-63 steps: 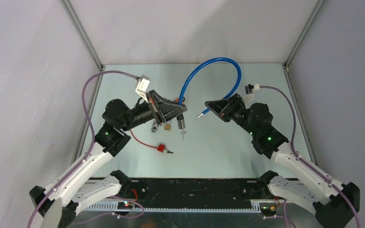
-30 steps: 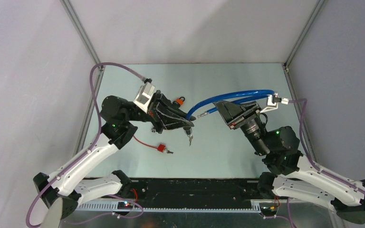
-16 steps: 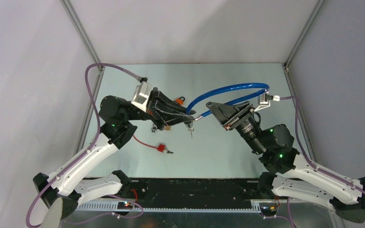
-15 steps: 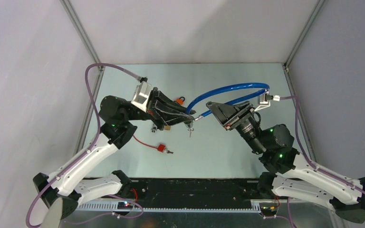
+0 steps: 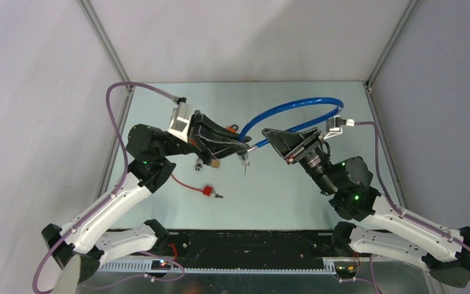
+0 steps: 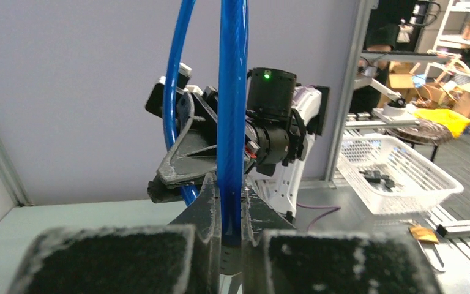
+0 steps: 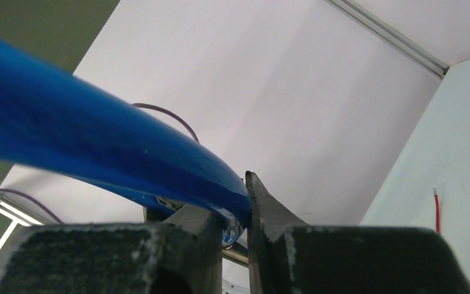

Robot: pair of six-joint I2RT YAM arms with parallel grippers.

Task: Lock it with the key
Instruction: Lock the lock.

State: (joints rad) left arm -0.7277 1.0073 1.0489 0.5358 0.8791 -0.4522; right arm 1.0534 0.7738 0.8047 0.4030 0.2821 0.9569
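The pale green worktop (image 5: 294,196) lies below me, and on it a thin red wire (image 5: 183,184) curls toward the near side, ending in a small red plug (image 5: 208,192) with a metal tip. A little tan block (image 5: 216,163) sits farther back, apart from the plug. Plain grey walls (image 5: 232,37) and slanting metal posts (image 5: 105,46) close me in. Out past the cell I can see a white mesh basket (image 6: 398,177) holding a few dark bits, something yellow (image 6: 443,119) behind it, and cardboard boxes (image 6: 443,92)
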